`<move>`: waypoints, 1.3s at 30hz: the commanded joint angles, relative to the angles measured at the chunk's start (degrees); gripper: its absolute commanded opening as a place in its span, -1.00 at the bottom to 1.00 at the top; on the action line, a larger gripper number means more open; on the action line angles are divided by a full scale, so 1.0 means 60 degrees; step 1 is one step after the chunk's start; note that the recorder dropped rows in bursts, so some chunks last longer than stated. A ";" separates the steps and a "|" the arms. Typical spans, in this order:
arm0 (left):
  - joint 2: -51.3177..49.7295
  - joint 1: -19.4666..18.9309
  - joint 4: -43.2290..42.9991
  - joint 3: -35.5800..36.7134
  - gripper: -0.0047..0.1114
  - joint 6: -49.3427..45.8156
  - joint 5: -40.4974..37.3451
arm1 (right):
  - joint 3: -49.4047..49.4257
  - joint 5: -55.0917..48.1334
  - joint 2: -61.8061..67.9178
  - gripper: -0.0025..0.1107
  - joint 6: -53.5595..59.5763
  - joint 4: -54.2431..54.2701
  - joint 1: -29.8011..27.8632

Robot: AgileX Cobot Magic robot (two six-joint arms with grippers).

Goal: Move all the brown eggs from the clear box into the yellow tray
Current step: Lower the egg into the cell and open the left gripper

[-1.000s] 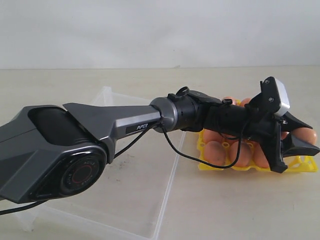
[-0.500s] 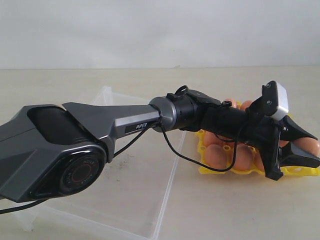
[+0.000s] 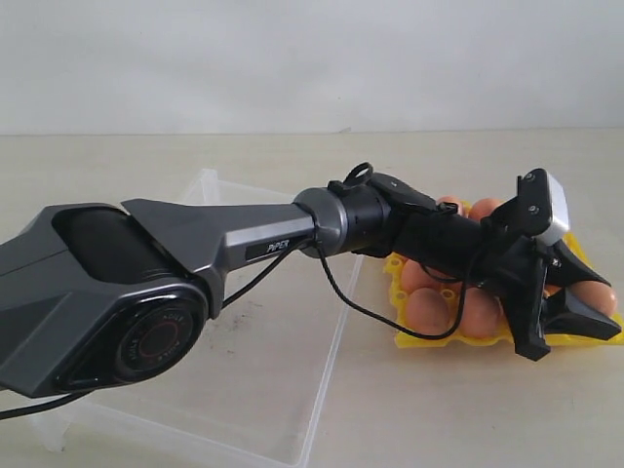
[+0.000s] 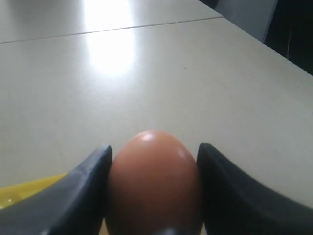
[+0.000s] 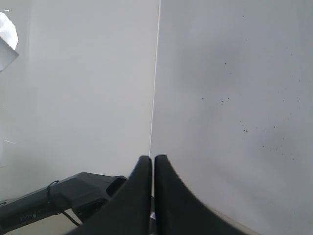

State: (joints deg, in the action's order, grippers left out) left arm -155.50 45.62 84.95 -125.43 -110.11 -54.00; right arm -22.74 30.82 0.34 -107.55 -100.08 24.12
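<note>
My left gripper (image 3: 611,303) reaches across to the right and is shut on one brown egg (image 3: 594,294), holding it just above the right end of the yellow tray (image 3: 597,340). In the left wrist view this egg (image 4: 154,182) fills the gap between both dark fingers (image 4: 85,191), with a corner of the yellow tray (image 4: 23,192) beside it. Several brown eggs (image 3: 429,310) sit in the tray's cups. The clear box (image 3: 263,382) lies at the left under the arm; its visible floor holds no eggs. My right gripper (image 5: 153,159) is shut and holds nothing.
The left arm's thick grey body (image 3: 117,292) and its black cable (image 3: 341,292) stretch over the box and hide part of it. A pale wall (image 3: 312,58) stands behind the beige table (image 3: 468,419). The right wrist view faces that wall.
My left gripper has sunk a little lower and further toward the front of the tray, still carrying the egg. The right gripper has not moved.
</note>
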 commanded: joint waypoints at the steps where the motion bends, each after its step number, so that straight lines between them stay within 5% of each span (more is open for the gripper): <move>1: -0.0165 0.0041 -0.0131 0.0131 -0.85 0.0216 0.0596 | -0.0028 0.0000 -0.0057 -0.96 0.0055 0.0022 -0.0016; 19: -0.0131 0.0041 0.1223 0.0131 -0.85 -0.0054 0.1161 | -0.0028 0.0114 -0.0057 -0.96 0.0055 0.0022 -0.0016; 39: 0.0130 0.0253 0.1115 0.0131 -0.83 -0.0081 0.2170 | 0.0011 0.0144 -0.0057 -0.96 0.0055 0.0022 -0.0016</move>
State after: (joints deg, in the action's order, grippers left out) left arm -155.13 46.74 92.37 -124.96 -110.71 -42.38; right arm -22.74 31.68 0.34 -107.55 -100.08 24.12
